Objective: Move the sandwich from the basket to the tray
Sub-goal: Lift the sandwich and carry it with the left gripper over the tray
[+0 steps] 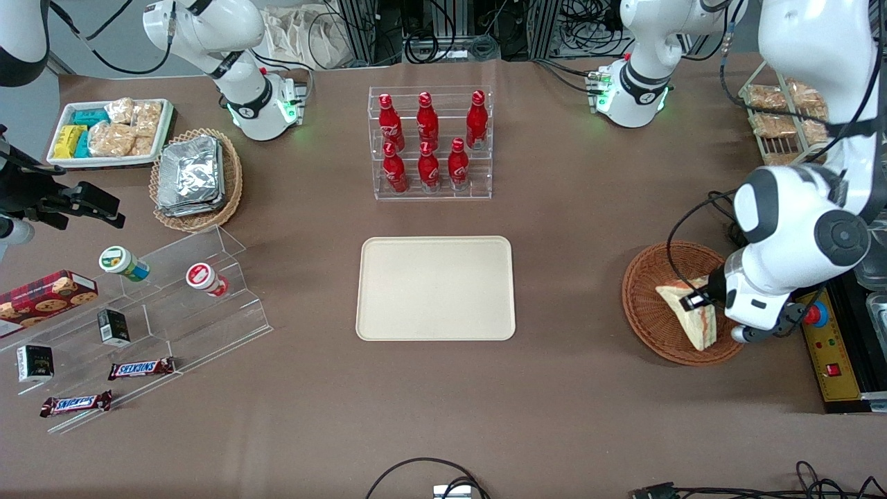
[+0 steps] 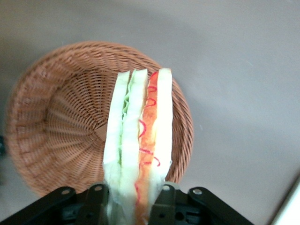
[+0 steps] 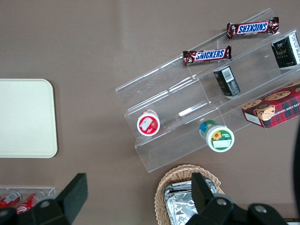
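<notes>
The sandwich (image 1: 687,315) is a pale bread wedge with green and orange-red filling. It is over the round reddish-brown wicker basket (image 1: 648,287) toward the working arm's end of the table. My left gripper (image 1: 698,296) is shut on the sandwich, one finger on each bread face. In the left wrist view the sandwich (image 2: 138,136) stands out from between the black fingers (image 2: 96,199), with the basket (image 2: 61,122) beneath it. The gripper (image 2: 130,199) is above the basket's rim. The cream-beige tray (image 1: 436,287) lies flat and bare at the table's middle, apart from the basket.
A clear rack of red bottles (image 1: 429,142) stands farther from the front camera than the tray. A box with a red button (image 1: 831,346) lies beside the basket. A clear stepped stand (image 1: 173,298), a paler basket of foil packs (image 1: 197,177) and a white snack tray (image 1: 107,132) lie toward the parked arm's end.
</notes>
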`<state>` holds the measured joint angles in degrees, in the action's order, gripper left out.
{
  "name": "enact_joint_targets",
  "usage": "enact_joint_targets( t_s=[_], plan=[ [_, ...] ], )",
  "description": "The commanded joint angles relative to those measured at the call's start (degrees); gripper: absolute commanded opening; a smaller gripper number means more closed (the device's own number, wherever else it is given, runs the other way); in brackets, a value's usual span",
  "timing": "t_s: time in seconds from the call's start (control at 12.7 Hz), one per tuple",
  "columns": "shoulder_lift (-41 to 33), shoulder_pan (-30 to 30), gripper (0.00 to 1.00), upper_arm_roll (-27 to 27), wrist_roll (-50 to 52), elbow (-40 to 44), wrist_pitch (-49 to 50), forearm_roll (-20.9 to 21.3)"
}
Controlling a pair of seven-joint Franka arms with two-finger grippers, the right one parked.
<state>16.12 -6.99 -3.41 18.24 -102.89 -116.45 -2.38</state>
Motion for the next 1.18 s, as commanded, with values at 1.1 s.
enact_joint_targets(
  t_s=[1.1],
  plan=[
    [24.4, -21.3, 0.0, 14.2, 16.0, 29.8, 9.7, 11.2]
  ],
)
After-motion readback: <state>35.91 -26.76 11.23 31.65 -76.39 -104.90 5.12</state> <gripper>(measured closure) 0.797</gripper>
